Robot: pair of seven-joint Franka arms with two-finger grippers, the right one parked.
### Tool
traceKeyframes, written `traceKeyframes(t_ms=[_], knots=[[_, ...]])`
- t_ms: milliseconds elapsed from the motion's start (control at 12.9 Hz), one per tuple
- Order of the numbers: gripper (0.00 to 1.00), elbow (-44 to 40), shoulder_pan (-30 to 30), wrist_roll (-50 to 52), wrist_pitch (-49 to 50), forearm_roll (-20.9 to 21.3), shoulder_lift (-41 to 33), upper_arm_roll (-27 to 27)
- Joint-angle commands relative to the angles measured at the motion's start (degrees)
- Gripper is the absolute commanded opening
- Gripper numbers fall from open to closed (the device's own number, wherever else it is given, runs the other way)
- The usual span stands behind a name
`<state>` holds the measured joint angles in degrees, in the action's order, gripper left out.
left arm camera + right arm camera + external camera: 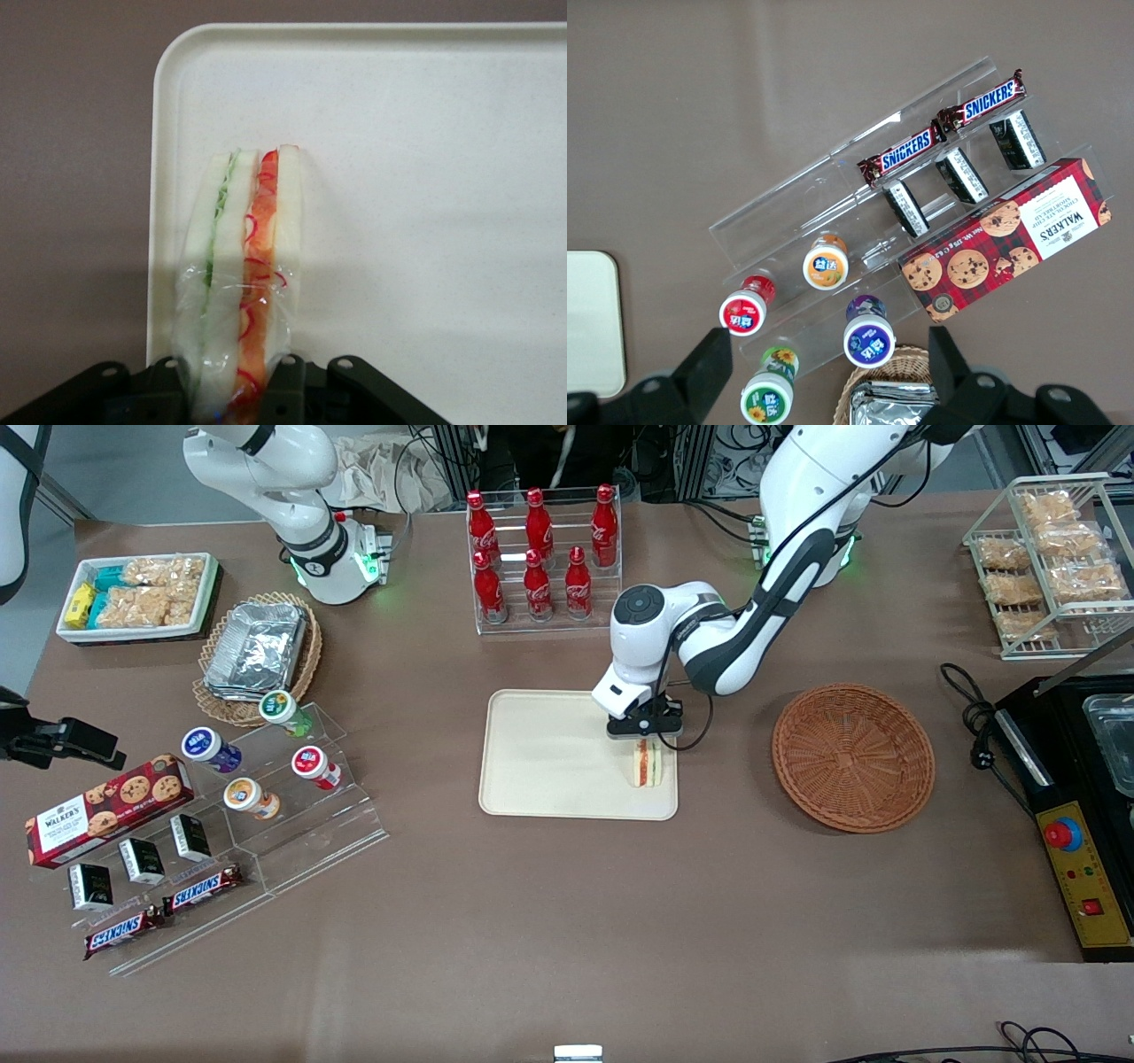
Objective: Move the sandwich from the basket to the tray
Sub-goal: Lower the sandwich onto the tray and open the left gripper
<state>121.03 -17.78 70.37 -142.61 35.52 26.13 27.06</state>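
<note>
Sandwich: plastic-wrapped white wedge, red and green layers, standing on edge on the smooth cream tray near its corner. Tool pinching it from above. Round woven basket sits beside the tray, toward working arm's end. Snickers bars, Walkers box toward parked arm's end.

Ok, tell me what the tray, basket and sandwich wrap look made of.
Tray: likely matte cream plastic, smooth with a moulded rim. Basket: woven reddish-brown wicker, weave visible. Sandwich, held by the gripper over the tray: clear glossy film, probably plastic, crinkled with glints.
</note>
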Motion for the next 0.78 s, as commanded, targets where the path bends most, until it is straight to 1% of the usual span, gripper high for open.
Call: traceKeyframes(t_ms=[0, 78, 233, 388, 466, 544, 699], knots=[[1.0, -0.5, 0.0, 2.0, -0.6, 2.0, 0.5, -0.3], [1.0, -0.7, 0.2, 2.0, -0.5, 1.9, 0.1, -0.3], [1.0, -1.5, 0.4, 2.2, 0.0, 0.0, -2.5, -0.3], [1.0, -2.5, 1.3, 1.7, 1.9, -4.4, -5.6, -0.2], [1.0, -4.0, 1.3, 1.6, 4.6, -6.5, -7.0, -0.2], [1.0, -6.6, 1.3, 1.6, 8.4, -9.6, -8.5, -0.1], [1.0, -14.6, 1.3, 1.0, 19.2, -17.6, -11.8, -0.2]])
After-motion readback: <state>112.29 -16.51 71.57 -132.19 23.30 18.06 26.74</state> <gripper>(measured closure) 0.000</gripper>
